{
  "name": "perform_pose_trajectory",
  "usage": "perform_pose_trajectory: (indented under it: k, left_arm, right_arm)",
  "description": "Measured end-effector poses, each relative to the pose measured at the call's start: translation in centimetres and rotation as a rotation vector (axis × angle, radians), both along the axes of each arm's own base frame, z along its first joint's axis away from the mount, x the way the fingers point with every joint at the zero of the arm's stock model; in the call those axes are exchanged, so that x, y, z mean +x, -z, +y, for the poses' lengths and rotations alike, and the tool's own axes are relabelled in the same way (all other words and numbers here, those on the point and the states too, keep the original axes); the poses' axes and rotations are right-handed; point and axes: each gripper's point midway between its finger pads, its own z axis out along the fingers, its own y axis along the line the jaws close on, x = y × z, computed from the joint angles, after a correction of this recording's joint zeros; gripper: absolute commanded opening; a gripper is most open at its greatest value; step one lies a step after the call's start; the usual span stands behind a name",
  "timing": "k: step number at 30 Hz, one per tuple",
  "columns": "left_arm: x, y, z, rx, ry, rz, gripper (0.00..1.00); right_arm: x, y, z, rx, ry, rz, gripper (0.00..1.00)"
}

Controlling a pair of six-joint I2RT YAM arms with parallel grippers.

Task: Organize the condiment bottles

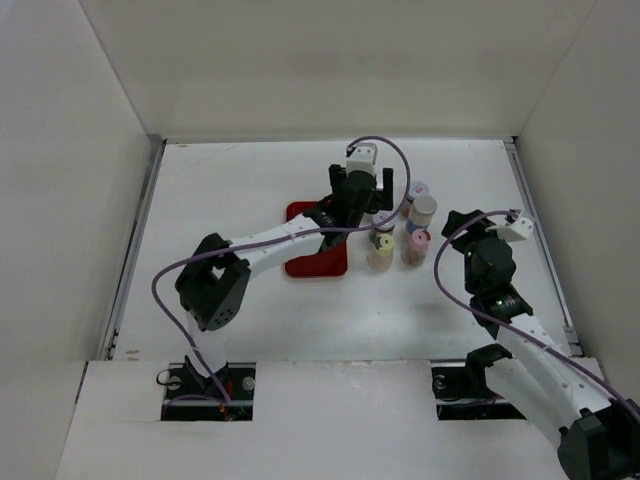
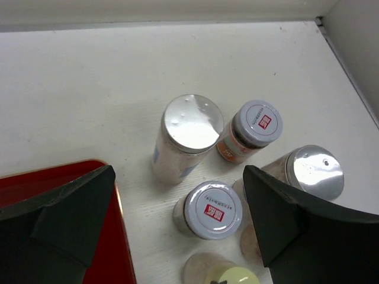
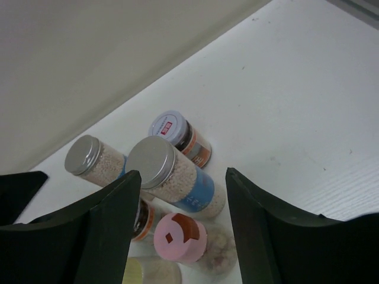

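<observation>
Left of centre in the overhead view lies the red tray (image 1: 312, 265). My left gripper (image 2: 177, 176) hangs just past its right edge, jaws spread and empty, over the condiment bottles (image 1: 381, 253) clustered right of centre. I judge I'm picking one. Next I must drop around the silver-capped bottle (image 2: 190, 123) without knocking its neighbours. My right gripper (image 3: 182, 173), also spread and empty, faces the cluster from the right. The yellow-green cap (image 2: 231, 276) is cut off at the bottom edge of my left wrist view.

The left arm (image 1: 270, 240) is stretching forward and to the right, and the left gripper (image 2: 179, 174) is tilted nearly level with its jaws spread wide. The right arm (image 1: 530, 350) is angling inward, and the right gripper (image 3: 182, 174) is likewise gaping wide.
</observation>
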Motion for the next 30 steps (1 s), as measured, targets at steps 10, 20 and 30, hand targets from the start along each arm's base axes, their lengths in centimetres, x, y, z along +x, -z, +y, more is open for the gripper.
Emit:
perform_pose_trajectory:
  k: [10,20,30]
  left_arm:
    - [3.9,5.1,-3.1,0.128,0.007,0.064,0.91]
    - [7.0,5.0,-4.7,0.138,0.004,0.039,0.67]
    - [7.0,5.6,-4.7,0.161,0.012,0.045,0.42]
  right_arm:
    - [-0.6,-0.2,-2.0,0.092,0.071,-0.073,0.80]
    - [-0.4,-0.3,-1.7,0.112,0.060,-0.081,0.80]
    - [-0.6,-0.8,-1.6,0.121,0.047,-0.096,0.80]
